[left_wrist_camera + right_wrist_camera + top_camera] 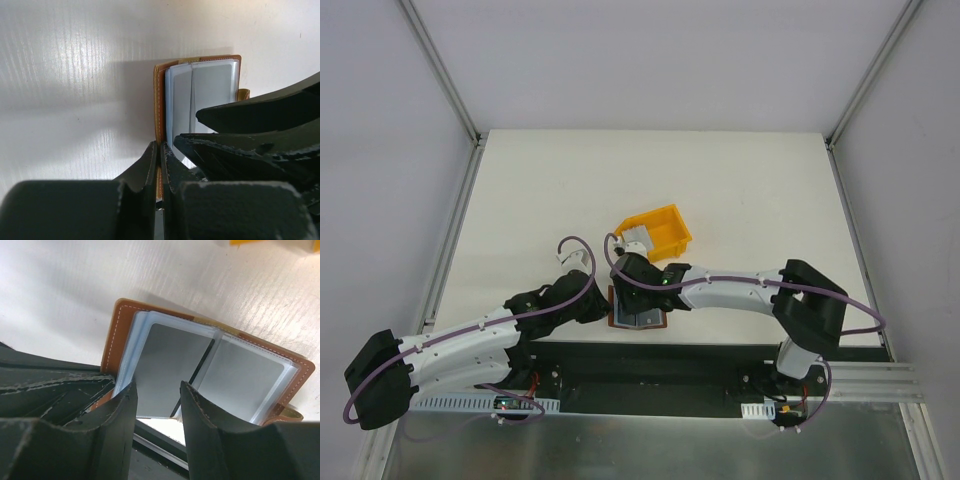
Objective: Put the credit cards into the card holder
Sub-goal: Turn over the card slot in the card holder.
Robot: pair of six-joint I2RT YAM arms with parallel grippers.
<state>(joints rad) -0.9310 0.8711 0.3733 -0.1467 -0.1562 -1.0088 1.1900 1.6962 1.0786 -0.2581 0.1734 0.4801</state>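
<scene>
At near-centre of the bench, just beyond the arm bases, the card holder lies open w/ its inside facing up. The left gripper is at the holder's left side & is closed down narrow on a brown cover edge: the leather strip w/ pale stitching sits pinched btwn the two fingers. The right gripper hangs directly over the open holder, jaws a moderate way apart w/ nothing gripped. One grey sleeve panel shows through the gap. Whether its fingertips touch the plastic: can't tell. Both grippers are close together over the same side of the holder, left one just beside the right one.

Holder: tan-brown leather outer w/ a light stitched border. Inside is a stack of clear plastic sleeves fanned slightly open. Two grey panels sit side by side w/ a dark fold line btwn them. Whether those panels are cards already in sleeves or just lining: can't tell. A small tab sticks out at one side. The holder sits a bit skewed to the bench's near edge.

The yellow bin stands on the bench just far-right of the holder, apart from it. At the bin's left end there is a pale grey flat shape, prob. the credit cards, too small to be sure.
</scene>
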